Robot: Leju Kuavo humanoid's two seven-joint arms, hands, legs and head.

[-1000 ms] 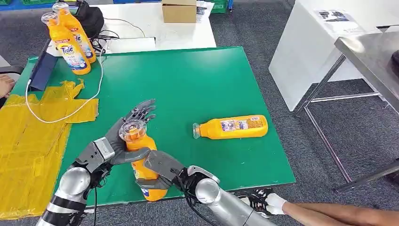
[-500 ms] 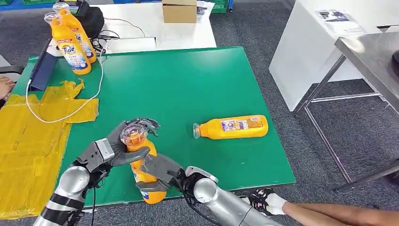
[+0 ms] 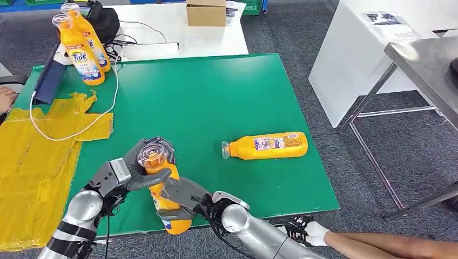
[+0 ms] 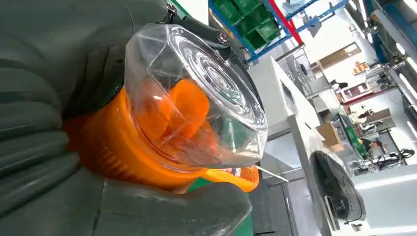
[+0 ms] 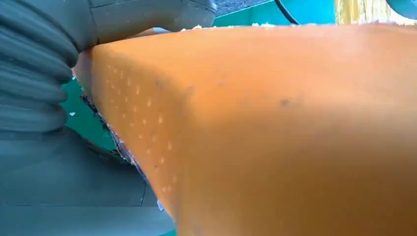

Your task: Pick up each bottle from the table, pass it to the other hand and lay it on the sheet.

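The fingers of the left hand (image 3: 141,164), which were sticking out straight a second ago, are now wrapping around the neck of the orange plastic bottle with the clear cap (image 3: 162,186), and the bottle is sitting a tiny bit lower than before. Starting at the left, the crinkly yellow plastic sheet (image 3: 32,162) is lying over the left end of the green table top (image 3: 216,97), with a white cable (image 3: 70,132) curling across it. Behind it, two upright orange bottles with blue labels (image 3: 81,46) are standing close together at the far left corner. Next comes the silver left arm, reaching up from below, its hand curling tight under the clear cap with the thick thumb pressing across the front. In the left wrist view the cap (image 4: 196,98) is poking out between thumb and fingers. Just beside it, the right hand (image 3: 181,197) is gripping the lower part of the same bottle, so both hands are holding it above the near edge of the table. Further right, a second orange bottle lying on its side (image 3: 267,145) is resting on the green top, well apart from the hands.
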